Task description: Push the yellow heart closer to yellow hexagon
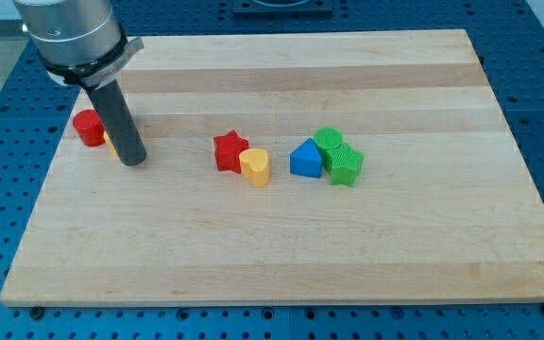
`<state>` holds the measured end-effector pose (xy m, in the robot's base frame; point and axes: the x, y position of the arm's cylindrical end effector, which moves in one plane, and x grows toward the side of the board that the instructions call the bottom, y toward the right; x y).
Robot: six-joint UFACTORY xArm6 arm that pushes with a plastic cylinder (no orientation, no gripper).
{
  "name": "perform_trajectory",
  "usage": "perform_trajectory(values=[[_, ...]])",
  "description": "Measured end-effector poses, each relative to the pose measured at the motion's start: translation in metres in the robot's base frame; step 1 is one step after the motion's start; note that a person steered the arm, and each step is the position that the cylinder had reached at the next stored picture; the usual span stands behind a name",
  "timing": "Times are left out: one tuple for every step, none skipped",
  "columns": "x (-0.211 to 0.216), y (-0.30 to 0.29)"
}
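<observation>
The yellow heart [256, 166] lies near the middle of the wooden board [281, 255], touching the red star [230, 150] on its left. A sliver of a yellow block [109, 140], probably the yellow hexagon, shows at the view's left, mostly hidden behind my rod. My tip [132, 161] rests on the board just right of and below that yellow block, well to the left of the heart.
A red block [89, 127] sits at the far left, touching the hidden yellow block. A blue triangular block [304, 159] and two green blocks [328, 141] [345, 164] cluster right of the heart.
</observation>
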<state>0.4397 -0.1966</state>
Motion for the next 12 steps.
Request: perform_trajectory(values=[[-0.003, -0.002], [0.012, 0.006], [0.048, 0.041], [0.070, 0.104], [0.072, 0.163], [0.068, 0.215], [0.055, 0.229], [0.041, 0.221], [0.039, 0.191], [0.038, 0.159], [0.030, 0.147], [0.016, 0.146]])
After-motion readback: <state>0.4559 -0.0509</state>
